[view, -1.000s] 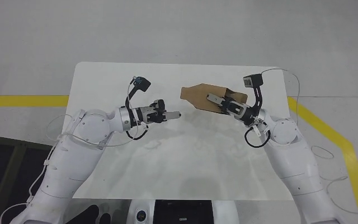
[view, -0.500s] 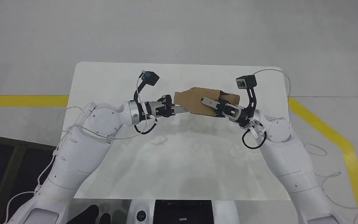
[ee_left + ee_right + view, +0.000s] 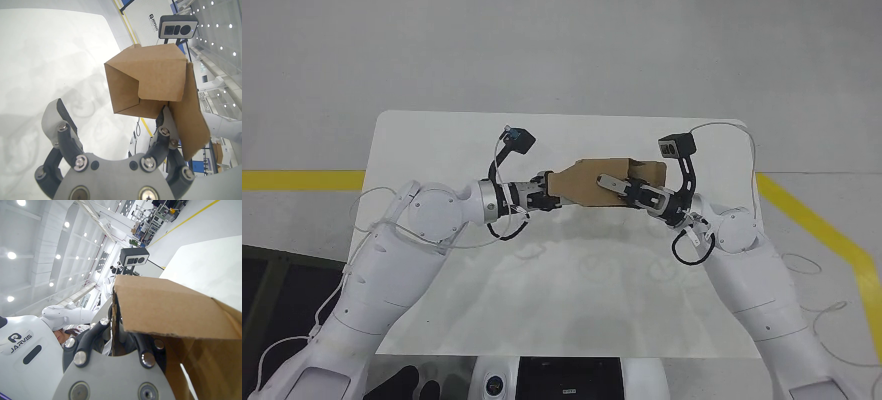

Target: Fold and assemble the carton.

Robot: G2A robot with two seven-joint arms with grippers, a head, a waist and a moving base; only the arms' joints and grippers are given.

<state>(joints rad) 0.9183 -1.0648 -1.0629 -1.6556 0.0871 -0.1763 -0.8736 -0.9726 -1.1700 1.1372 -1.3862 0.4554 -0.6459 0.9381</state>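
The carton (image 3: 592, 181) is plain brown corrugated board with no print, partly erected into a rectangular sleeve. It lies lengthwise between the two grippers, over the middle of the far half of the white surface (image 3: 432, 140).

In the left wrist view, the carton (image 3: 151, 75) presents one end to the camera. One end flap with rounded corners is folded across the opening. A second, longer flap hangs loose at the side and is tilted away from the body. The creases at the corners are sharp and the side panels are flat.

In the right wrist view, the carton (image 3: 170, 306) shows a raw, slightly ragged board edge at the near end, with one panel bent over the interior.

The right gripper (image 3: 627, 187) is clenched on the carton wall. The board edge passes between its fingers (image 3: 122, 332), one finger inside the sleeve and one outside.

The left gripper (image 3: 542, 192) is released, with its jaws spread wide. One fingertip (image 3: 163, 113) sits in the gap between the carton body and the loose flap, touching the board. The other fingertip (image 3: 60, 108) is apart from the carton, over the bare surface (image 3: 37, 56).
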